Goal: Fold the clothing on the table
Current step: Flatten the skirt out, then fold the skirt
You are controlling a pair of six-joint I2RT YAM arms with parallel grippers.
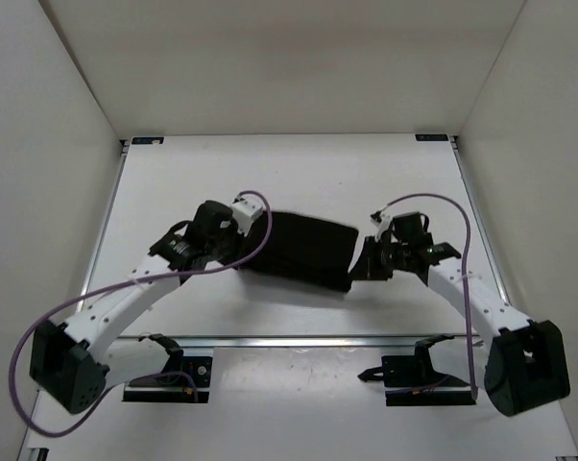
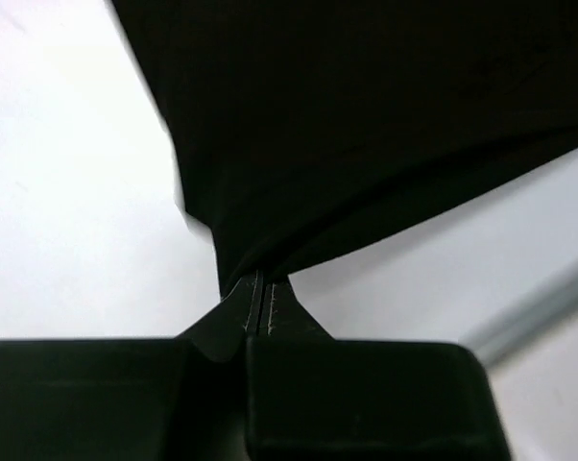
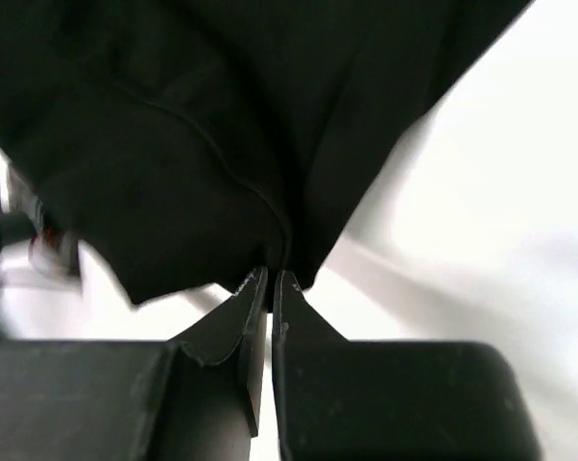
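- Top external view: the black clothing (image 1: 303,248) lay as a wide band near the middle of the table (image 1: 299,173). The left gripper (image 1: 239,255) was at its left end and the right gripper (image 1: 360,263) at its right end.
- Left wrist view: the left gripper's fingers (image 2: 249,300) were pressed together, pinching a pulled-out point of the clothing's edge. The fabric fanned away from the tips over the white table, and a blurred metal rail (image 2: 543,307) showed at the right.
- Right wrist view: the right gripper's fingers (image 3: 291,305) were closed on a fold of the clothing, with a seam running down towards the tips.
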